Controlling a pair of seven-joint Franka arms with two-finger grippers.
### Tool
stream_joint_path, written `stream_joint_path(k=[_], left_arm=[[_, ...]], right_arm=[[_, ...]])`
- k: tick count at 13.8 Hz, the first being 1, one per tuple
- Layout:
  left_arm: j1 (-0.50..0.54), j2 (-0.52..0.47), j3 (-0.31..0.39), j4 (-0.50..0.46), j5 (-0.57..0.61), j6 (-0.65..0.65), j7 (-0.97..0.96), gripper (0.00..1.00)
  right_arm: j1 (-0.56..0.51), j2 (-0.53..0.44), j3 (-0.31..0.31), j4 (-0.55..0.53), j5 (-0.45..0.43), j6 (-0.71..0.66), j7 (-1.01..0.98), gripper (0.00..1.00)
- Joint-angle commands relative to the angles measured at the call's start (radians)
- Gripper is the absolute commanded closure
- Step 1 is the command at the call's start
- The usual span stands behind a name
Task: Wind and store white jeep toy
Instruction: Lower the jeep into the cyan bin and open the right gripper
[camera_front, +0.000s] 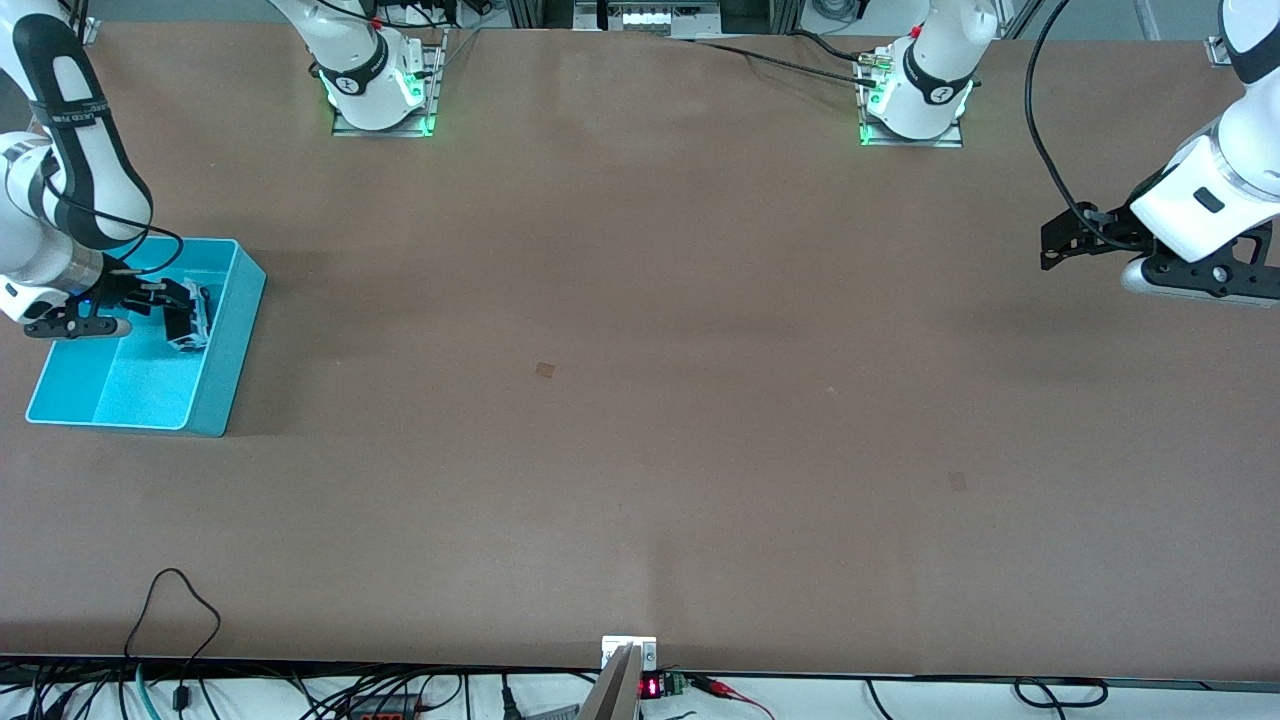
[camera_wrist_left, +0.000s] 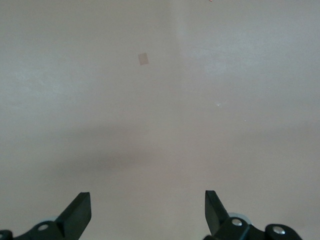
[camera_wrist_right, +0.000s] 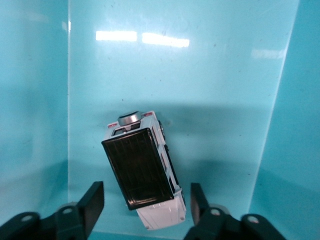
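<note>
The white jeep toy (camera_front: 194, 326) (camera_wrist_right: 150, 175), with a black roof section, is inside the turquoise bin (camera_front: 236, 340) (camera_wrist_right: 30, 100) at the right arm's end of the table. My right gripper (camera_front: 185, 313) (camera_wrist_right: 147, 192) reaches down into the bin and stands open around the jeep. There is a gap between the toy and each finger. The jeep sits askew between the fingers; I cannot tell whether it rests on the bin's floor. My left gripper (camera_front: 1062, 240) (camera_wrist_left: 147, 200) waits open and empty above bare table at the left arm's end.
The brown table (camera_front: 640, 400) stretches between the two arms with only small tape marks (camera_front: 545, 369) on it. Cables (camera_front: 180, 610) hang along the table edge nearest the front camera. The bin's walls stand close around my right gripper.
</note>
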Motion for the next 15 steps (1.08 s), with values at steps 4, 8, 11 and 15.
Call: stream_joint_path(k=[4,8,11,15], left_arm=[[-0.001,0.003,0.003,0.018,0.004,-0.014,-0.005,0.0],[-0.001,0.005,0.003,0.018,0.004,-0.014,-0.003,0.0],[0.002,0.003,0.003,0.018,0.004,-0.016,0.001,0.0],[0.005,0.005,0.004,0.018,0.007,-0.016,0.003,0.0]], right_arm=[[-0.007,-0.133,0.026,0.048,-0.01,-0.084,-0.22,0.0],[0.117,-0.173,0.067,0.335,0.006,-0.51,-0.224,0.0],[0.273,-0.188,0.067,0.44,0.006,-0.62,0.001,0.0],[0.361,-0.238,0.069,0.456,0.007,-0.681,0.325,0.0]])
